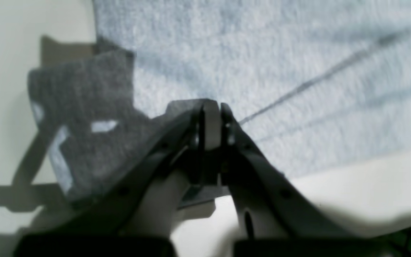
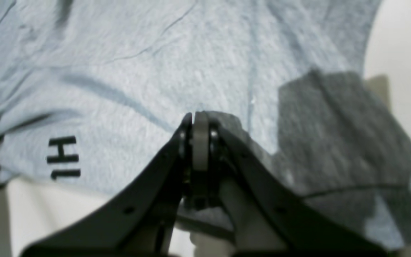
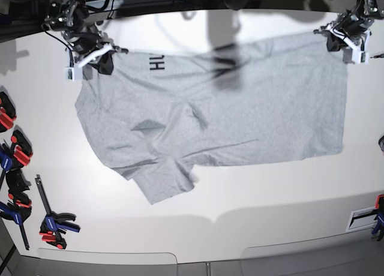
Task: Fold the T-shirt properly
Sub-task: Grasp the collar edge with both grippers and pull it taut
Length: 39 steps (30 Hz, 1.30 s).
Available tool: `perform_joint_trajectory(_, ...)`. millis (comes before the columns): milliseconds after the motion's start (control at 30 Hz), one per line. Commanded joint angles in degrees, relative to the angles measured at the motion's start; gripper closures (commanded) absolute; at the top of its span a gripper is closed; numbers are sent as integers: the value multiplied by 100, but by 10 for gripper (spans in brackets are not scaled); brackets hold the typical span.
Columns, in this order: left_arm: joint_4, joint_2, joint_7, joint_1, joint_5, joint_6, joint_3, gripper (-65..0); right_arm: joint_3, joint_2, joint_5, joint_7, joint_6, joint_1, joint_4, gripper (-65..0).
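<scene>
**Both grippers pinched on the far edge of the shirt**

Starting with the right gripper [image 2: 196,123]: its jaws are together, and from its own camera it looks like a bit of grey fabric is bunched right at the tips, so it seems to be clamped on the T-shirt [image 3: 210,114]. Just off to that gripper's left there's black block lettering [image 2: 63,157] printed on the cloth, near the hem edge. To its right, the gripper's own shadow falls dark across the fabric. Beyond the tips the shirt spreads out with a few long creases running away.

The left gripper [image 1: 212,110] is the same story: jaws pressed together, tips sitting right at the edge of the shirt where it meets the white table [image 3: 270,198]. It looks like it's nipping the cloth, though that view is pretty blurry. A thin dark crease runs diagonally away from the tips, and the shadow sits off to its left, half on the table.

From the room view, the shirt lies mostly flat and spread on the table, stretched between the two grippers along its far edge, with one sleeve [image 3: 162,183] sticking out toward the near side. Some red and black clamps [image 3: 54,222] are lying at the table's edge, well apart from the shirt.
</scene>
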Motion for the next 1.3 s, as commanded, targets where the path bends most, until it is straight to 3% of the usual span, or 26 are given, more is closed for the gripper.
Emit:
perform_joint_trajectory(0,35,-81,131,98,20,63,-74,0,98,105,-791,-914,-422,-214,-133,0)
perform_joint_trajectory(167,35,-66,151,127,22,63,-87,0,295,118,-424,-988,-297,-212,-133,0)
perform_joint_trajectory(1267,35,-66,282,319,20,-66,-90,0,323,118,-431,-920,-258,-1261,334,0)
